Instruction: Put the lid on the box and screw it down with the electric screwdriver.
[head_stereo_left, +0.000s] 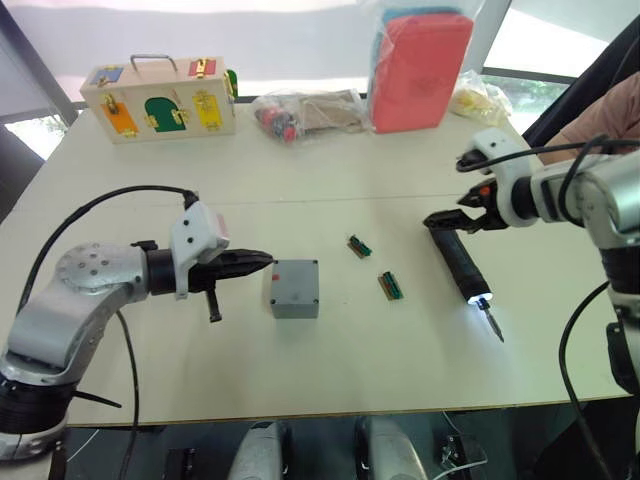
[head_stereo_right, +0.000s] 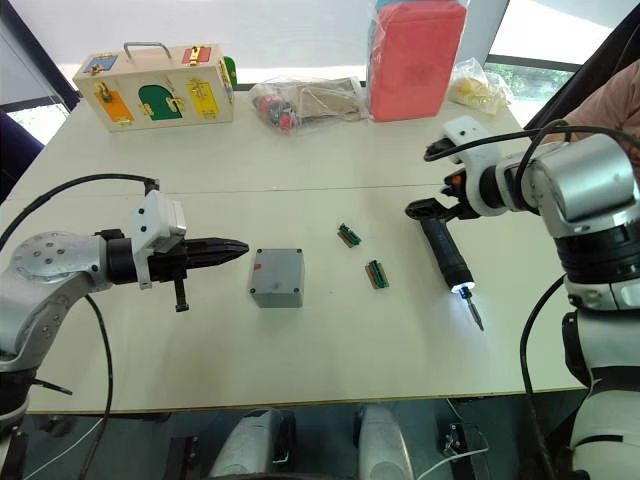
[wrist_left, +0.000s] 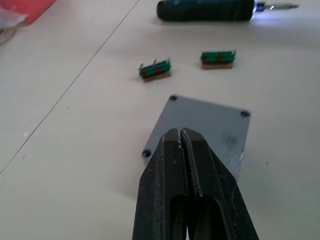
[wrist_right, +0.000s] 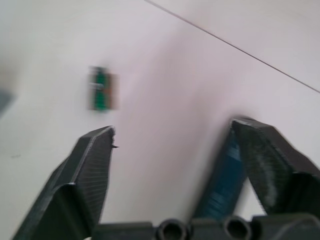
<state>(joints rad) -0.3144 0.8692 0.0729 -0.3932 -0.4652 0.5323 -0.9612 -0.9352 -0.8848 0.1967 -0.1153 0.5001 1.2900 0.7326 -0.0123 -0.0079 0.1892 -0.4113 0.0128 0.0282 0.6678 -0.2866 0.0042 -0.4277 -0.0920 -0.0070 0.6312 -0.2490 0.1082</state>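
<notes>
The grey box (head_stereo_left: 294, 303) stands mid-table with the lid (wrist_left: 205, 122) lying flat on top, its corner screw holes showing. My left gripper (head_stereo_left: 266, 262) is shut and empty, its tips just to the left of the lid's edge. To the right lies the black electric screwdriver (head_stereo_left: 459, 263) with its tip light on and its bit toward the table's front edge. My right gripper (head_stereo_left: 448, 217) hangs open over the screwdriver's rear end. In the right wrist view the tool's body (wrist_right: 222, 187) lies close beside one finger (wrist_right: 260, 150), with no grip on it.
Two small green terminal blocks (head_stereo_left: 359, 246) (head_stereo_left: 390, 285) lie between box and screwdriver. At the back stand a wooden box with coloured doors (head_stereo_left: 160, 100), a plastic bag of parts (head_stereo_left: 300, 112), a red pack (head_stereo_left: 420, 70) and a yellowish bag (head_stereo_left: 480, 100). A person's arm (head_stereo_left: 605, 115) shows far right.
</notes>
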